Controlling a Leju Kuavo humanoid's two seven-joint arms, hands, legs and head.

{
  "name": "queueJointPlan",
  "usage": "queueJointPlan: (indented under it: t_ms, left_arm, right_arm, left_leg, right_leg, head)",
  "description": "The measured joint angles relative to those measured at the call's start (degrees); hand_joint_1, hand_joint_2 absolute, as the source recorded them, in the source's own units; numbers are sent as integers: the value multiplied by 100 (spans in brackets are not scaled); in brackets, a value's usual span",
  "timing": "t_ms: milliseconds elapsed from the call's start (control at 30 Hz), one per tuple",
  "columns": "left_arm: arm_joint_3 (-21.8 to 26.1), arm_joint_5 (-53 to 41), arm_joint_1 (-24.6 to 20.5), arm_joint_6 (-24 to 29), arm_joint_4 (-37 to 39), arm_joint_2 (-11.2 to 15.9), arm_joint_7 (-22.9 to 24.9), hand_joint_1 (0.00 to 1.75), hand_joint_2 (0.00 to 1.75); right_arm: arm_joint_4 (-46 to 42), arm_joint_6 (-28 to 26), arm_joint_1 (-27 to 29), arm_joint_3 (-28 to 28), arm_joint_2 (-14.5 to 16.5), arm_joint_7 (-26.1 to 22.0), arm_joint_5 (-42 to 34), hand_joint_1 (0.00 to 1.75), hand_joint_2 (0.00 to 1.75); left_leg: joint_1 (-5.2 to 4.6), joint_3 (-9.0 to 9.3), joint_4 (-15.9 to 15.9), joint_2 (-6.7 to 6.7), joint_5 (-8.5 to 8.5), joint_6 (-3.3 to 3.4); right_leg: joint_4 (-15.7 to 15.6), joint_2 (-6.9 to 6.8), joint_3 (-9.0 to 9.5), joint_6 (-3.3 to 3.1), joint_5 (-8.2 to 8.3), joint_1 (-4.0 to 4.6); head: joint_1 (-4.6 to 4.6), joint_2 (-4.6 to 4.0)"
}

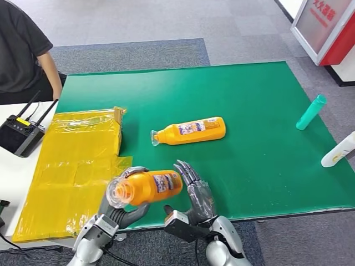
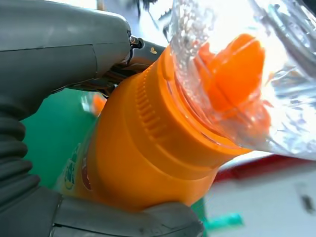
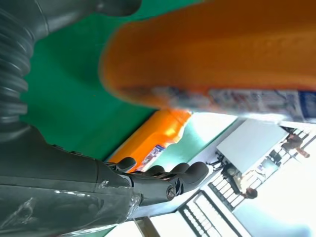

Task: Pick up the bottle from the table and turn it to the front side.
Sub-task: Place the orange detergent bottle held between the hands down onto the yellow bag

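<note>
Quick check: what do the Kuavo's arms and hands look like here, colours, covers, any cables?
Silver forearm shells on both arms. Left hand and right hand have dark grey metallic fingers; the wrist views show a grey ribbed wrist cover and a thick grey thumb. A thin black cable runs beside the left forearm. No markings are legible.

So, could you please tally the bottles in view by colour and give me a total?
Orange plastic bottles: 2, one held in the left hand at, one lying on the green mat at
Teal plastic bottle: 1
White plastic bottle: 1
Total: 4
</note>
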Motion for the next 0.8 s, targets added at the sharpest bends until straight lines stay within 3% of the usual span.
queueJointPlan:
  t_ms: [167,467,533,633,800]
  left_arm:
    - [-72,-969,87,1179,-367,23,347,175,175]
    - [-181,-1549,165,1762,-721,49,577,175,175]
    - [-202,-2138,172,2230,-765,58,866,175,175]
    - [-251,-3423,165,2795,-837,99,1704,175,175]
    - [-293,-4561,119,2812,-860,196,2740,175,175]
  right_arm:
    - [-234,-14,167,-175,-4,34,-3,0,175]
    - [-414,-13,286,-335,-17,44,-1,0,175]
    - [-437,-12,309,-358,-16,69,14,0,175]
    - [-509,-8,345,-393,-10,163,97,0,175]
    - [-633,2,425,-445,3,274,179,0,175]
  left_leg:
    - [0,-1,0,0,-1,1]
    - [0,0,0,0,-1,1]
    - [0,0,0,0,-1,1]
    - [0,0,0,0,-1,1]
    - [0,0,0,0,-1,1]
  right_leg:
    - [0,0,0,0,0,0]
    - [0,0,0,0,0,0]
    - [0,0,1,0,0,0]
    - [0,0,0,0,0,0]
    - [0,0,-1,0,0,0]
  head:
    - [-1,0]
    - [0,0]
    - [-1,0]
    - [1,0]
    - [0,0]
